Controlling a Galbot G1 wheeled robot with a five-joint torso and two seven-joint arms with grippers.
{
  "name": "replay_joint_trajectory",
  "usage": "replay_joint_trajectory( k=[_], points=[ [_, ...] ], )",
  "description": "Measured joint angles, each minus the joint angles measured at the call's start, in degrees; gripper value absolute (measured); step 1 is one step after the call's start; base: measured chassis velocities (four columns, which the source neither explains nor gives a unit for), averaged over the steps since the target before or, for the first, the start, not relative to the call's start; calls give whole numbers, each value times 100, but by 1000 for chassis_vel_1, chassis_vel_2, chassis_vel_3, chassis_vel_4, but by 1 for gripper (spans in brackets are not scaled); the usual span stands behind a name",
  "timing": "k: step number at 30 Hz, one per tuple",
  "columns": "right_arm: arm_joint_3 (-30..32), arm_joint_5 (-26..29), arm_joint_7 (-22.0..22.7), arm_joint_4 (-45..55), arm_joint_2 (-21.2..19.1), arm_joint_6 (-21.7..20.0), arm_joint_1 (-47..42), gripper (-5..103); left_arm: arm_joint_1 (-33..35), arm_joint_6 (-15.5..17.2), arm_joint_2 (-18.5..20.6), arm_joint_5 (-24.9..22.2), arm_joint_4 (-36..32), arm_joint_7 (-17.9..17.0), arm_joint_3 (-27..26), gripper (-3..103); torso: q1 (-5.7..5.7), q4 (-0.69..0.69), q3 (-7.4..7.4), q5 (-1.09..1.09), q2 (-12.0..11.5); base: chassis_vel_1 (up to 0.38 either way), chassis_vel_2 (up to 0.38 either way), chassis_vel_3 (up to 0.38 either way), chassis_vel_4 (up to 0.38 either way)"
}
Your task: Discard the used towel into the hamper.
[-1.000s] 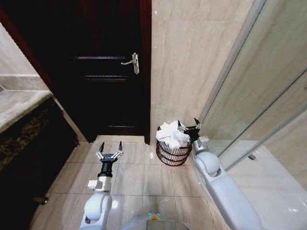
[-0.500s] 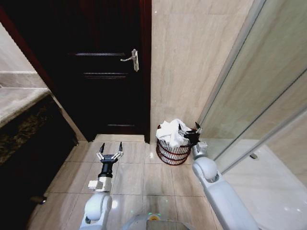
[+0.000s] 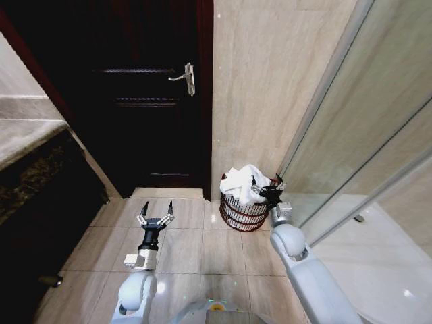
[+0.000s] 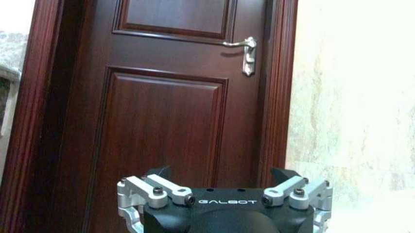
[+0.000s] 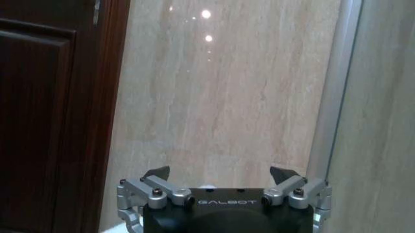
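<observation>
The hamper (image 3: 244,210) stands on the tiled floor (image 3: 202,250) at the foot of the beige wall (image 3: 270,88), just right of the dark wooden door (image 3: 135,101) and left of the glass shower screen (image 3: 378,135). A white towel (image 3: 239,183) lies bunched in it, heaped above the rim and spilling a little over the left side.

The right gripper (image 3: 268,186) hangs over the right part of the hamper's rim, just beside the towel. Its fingers are spread apart and hold nothing; in the right wrist view the two fingertips (image 5: 157,173) stand wide with only the wall beyond them.

The left gripper (image 3: 156,208) is held out low over the floor to the left of the hamper, well apart from it, pointing toward the door. Its fingers are also spread and empty. In the left wrist view it faces the door panel, with the silver door handle (image 4: 245,48) high up on the door's right side.

On the far left, a dark counter (image 3: 30,182) runs along the wall.
</observation>
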Motion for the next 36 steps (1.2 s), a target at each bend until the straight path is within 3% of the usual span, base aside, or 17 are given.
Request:
replay_joint_trajectory(
  k=[25,36],
  points=[
    [163,-352,147,16,244,170,-306,100,36,-117,-44,100,153,70,67,100,-218,0,-372,0,-590,0,0,0,0],
    [166,-562,41,-122,354,219,-392,100,60,-272,-47,80,225,63,70,100,-233,0,-435,0,-666,0,0,0,0]
  ],
)
